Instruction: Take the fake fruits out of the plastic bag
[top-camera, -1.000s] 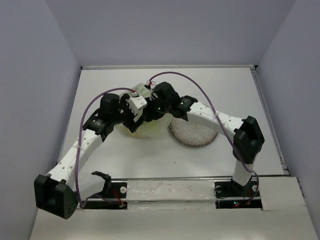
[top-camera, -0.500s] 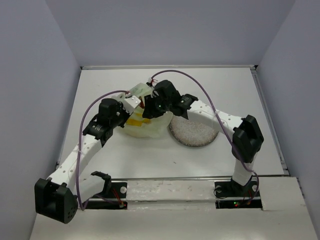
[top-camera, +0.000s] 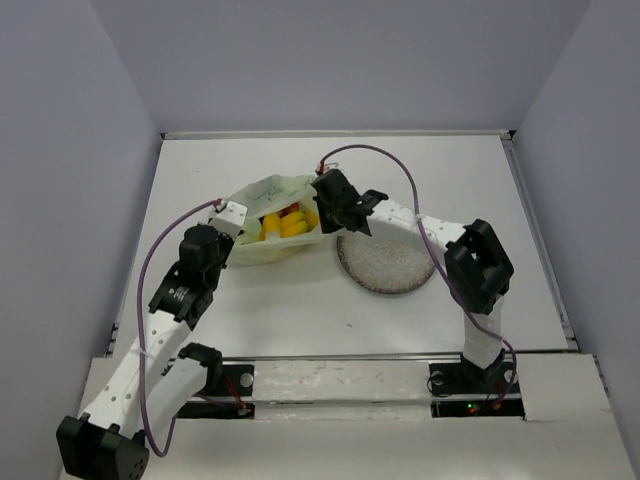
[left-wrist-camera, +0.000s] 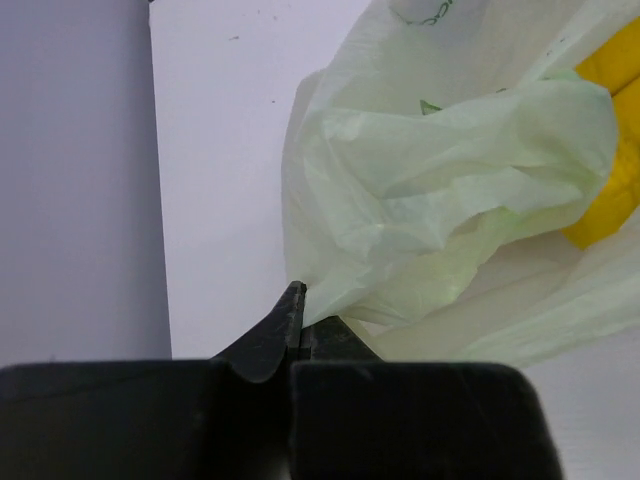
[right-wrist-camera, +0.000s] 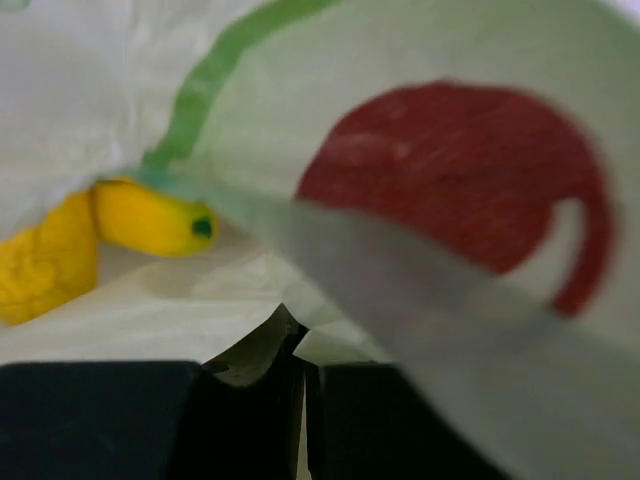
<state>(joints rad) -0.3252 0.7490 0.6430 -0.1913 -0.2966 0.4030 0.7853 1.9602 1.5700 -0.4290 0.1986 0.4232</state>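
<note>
**Both grippers pinch the bag's edges, fruits lying inside**

From the top camera, you see the plastic bag (top-camera: 268, 250) lying on the white table (top-camera: 450, 180), just left of the round grey plate (top-camera: 387, 265). Its mouth is spread wide between your two arms. The left gripper (top-camera: 238, 212) holds the bag's left edge and the right gripper (top-camera: 320, 195) holds the right edge. The fake fruits (top-camera: 282, 225) sit inside the opening: several yellow pieces with a bit of red behind them.

On your left wrist camera, the left gripper (left-wrist-camera: 299, 305) has its jaws pressed together on a fold of the plastic bag (left-wrist-camera: 430, 170). The pale green film bunches up from the tips, and one yellow fruit (left-wrist-camera: 605, 200) shows at the right, partly wrapped.

On your right wrist camera, the right gripper (right-wrist-camera: 302, 345) is also closed, with the film of the plastic bag (right-wrist-camera: 420, 50) drawn in at its tips. A banana (right-wrist-camera: 150, 215) lies inside, touching another yellow piece (right-wrist-camera: 40, 265). A blurred red shape (right-wrist-camera: 450, 180) shows at the film; you cannot tell whether it is fruit or print.
</note>
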